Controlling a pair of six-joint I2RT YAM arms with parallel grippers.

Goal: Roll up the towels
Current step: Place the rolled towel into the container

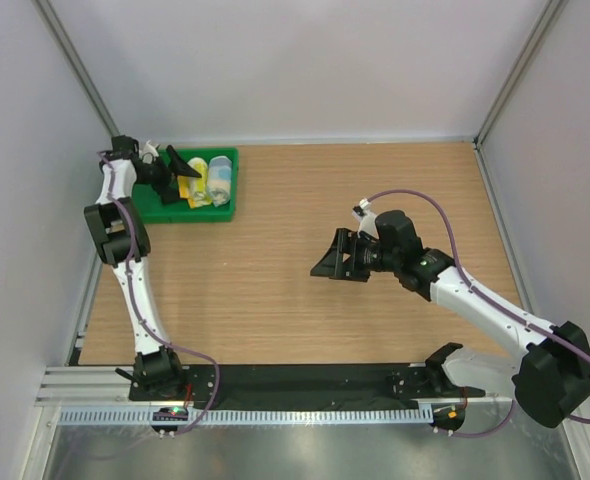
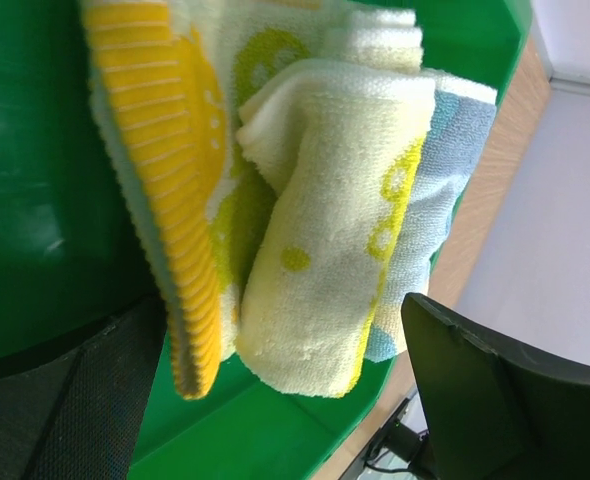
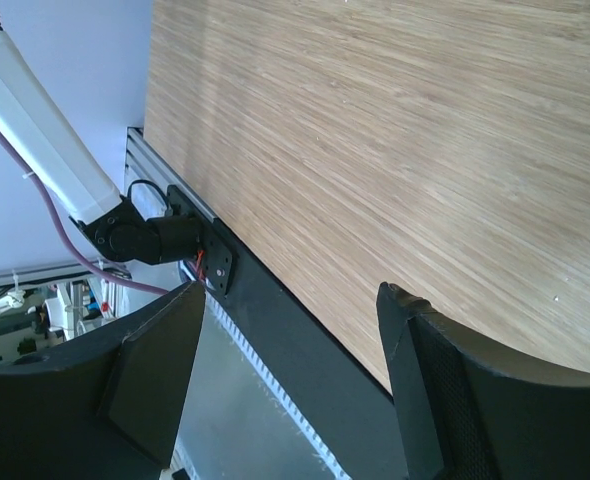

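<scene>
Both towels lie in the green tray [image 1: 165, 210] at the far left. The yellow-green and white towel [image 2: 325, 230] is bunched into a loose roll, and its yellow edge [image 2: 160, 170] hangs on the left. The light blue and white towel [image 2: 450, 160] lies rolled behind it, against the tray wall. In the top view the yellow towel [image 1: 196, 184] and the blue one [image 1: 219, 180] sit side by side. My left gripper [image 1: 178, 168] is over the tray. It is open, its fingers wide on either side of the yellow roll without touching it. My right gripper [image 1: 335, 258] hovers open over the middle of the table, holding nothing.
The wooden table [image 1: 305, 300] is walled in by white panels at the back and on both sides. A black strip and a metal rail [image 3: 275, 390] run along the near edge, where the arm bases stand. The tray walls [image 2: 35, 180] close in around my left fingers.
</scene>
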